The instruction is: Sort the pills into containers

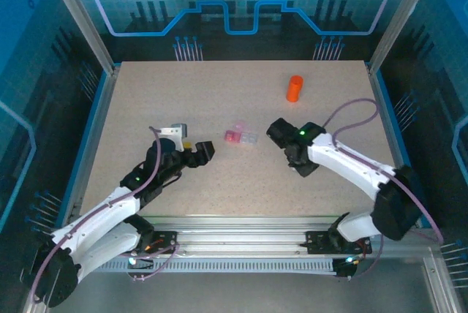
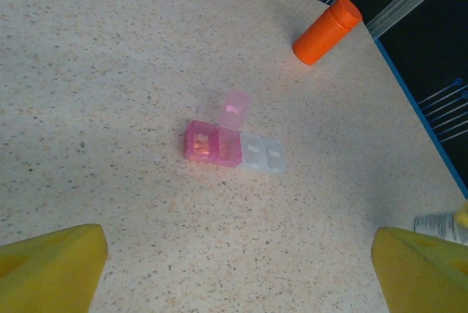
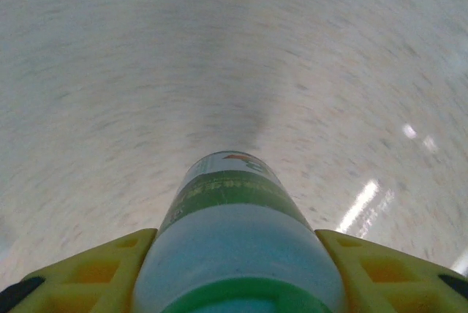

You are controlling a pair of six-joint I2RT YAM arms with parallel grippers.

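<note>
The containers are a short row of joined compartments, two pink and two colourless, lying mid-table. One pink lid stands open, and small pale orange pills lie in the end pink compartment. My left gripper is open, its yellow fingertips wide apart over bare table just short of the box. My right gripper is shut on a bottle with a green and white label, held above the table to the right of the box.
An orange bottle stands at the back right, also in the left wrist view. The small white labelled bottle is in the right gripper. A raised blue rim borders the table.
</note>
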